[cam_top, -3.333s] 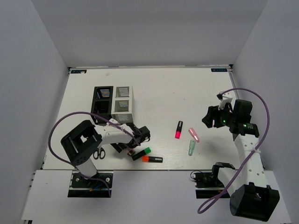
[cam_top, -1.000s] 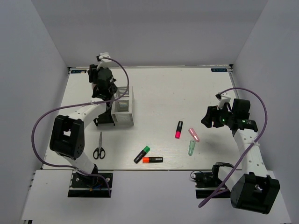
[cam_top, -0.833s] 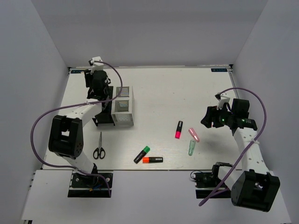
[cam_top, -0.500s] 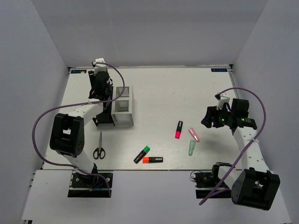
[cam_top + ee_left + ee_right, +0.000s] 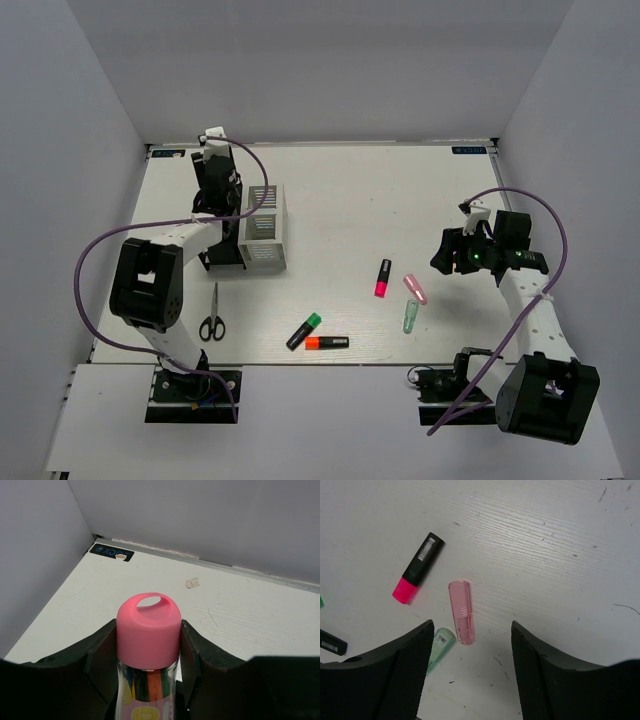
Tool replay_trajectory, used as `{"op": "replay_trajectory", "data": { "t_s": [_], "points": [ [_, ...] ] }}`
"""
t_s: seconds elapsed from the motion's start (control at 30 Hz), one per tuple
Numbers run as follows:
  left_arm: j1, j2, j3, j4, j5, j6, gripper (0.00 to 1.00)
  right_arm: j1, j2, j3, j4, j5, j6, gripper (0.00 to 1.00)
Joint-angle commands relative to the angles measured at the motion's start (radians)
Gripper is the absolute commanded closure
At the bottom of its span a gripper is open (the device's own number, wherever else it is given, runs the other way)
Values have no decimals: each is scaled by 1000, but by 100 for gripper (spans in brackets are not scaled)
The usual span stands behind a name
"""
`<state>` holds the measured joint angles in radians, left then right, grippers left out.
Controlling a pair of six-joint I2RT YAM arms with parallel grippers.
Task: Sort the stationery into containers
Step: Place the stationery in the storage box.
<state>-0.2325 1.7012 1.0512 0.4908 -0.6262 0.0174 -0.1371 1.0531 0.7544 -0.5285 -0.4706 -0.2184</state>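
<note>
- Left gripper [image 5: 148, 647] had a pink-capped tube [image 5: 148, 639] pinched, one finger [image 5: 102, 655] pressed on each side of the cap, so the jaws sat partway open around it.
- It hung just left of the white holder [image 5: 262, 228], roughly above the black holder [image 5: 222, 256] joined to it.
- Right gripper [image 5: 470, 630] was spread wide and gripping nothing, well right of the white holder, above a pink clear piece [image 5: 460, 611]. A green clear piece [image 5: 439, 642] and a pink highlighter [image 5: 418, 568] lay beside that.
- The scissors [image 5: 211, 313], green highlighter [image 5: 301, 330] and orange highlighter [image 5: 326, 342] lay on the table nearer than the white holder, untouched.
</note>
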Motion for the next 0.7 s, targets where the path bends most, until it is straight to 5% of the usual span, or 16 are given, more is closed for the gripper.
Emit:
{"op": "replay_trajectory", "data": {
  "t_s": [0.0, 0.67],
  "points": [
    [4, -12, -33, 109, 26, -7, 100, -2, 8, -1, 8, 9, -18, 34],
    [-19, 1, -174, 471, 63, 107, 100, -4, 16, -4, 9, -2, -22, 34]
  ]
}}
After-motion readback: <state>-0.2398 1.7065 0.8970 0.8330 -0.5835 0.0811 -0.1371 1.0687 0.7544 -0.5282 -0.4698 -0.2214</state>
